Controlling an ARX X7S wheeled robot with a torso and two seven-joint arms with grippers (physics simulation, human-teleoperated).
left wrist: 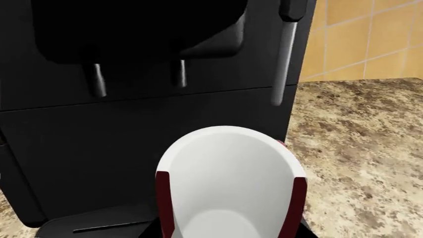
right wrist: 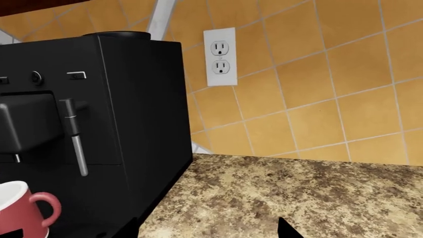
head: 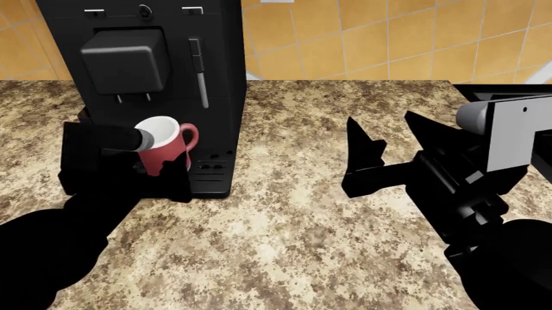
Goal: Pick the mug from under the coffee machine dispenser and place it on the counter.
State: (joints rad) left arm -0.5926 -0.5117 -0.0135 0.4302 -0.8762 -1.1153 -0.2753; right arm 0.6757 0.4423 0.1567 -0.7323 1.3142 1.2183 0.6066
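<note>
The red mug (head: 160,150) with a white inside stands at the front of the black coffee machine, just below and right of the dispenser block (head: 125,61). My left gripper (head: 162,159) has one finger on each side of the mug and is shut on it. In the left wrist view the mug (left wrist: 231,183) fills the lower middle, with the dispenser's two nozzles (left wrist: 138,74) above it. My right gripper (head: 392,139) is open and empty above the granite counter (head: 293,219), well to the right of the machine. The right wrist view shows the mug (right wrist: 20,210) with its handle pointing right, along the machine's front.
A thin silver wand (head: 200,72) hangs on the machine right of the dispenser. A tiled wall with a white outlet (right wrist: 220,56) stands behind. A black surface edge (head: 505,90) shows at the far right. Bare counter (right wrist: 297,198) lies right of the machine.
</note>
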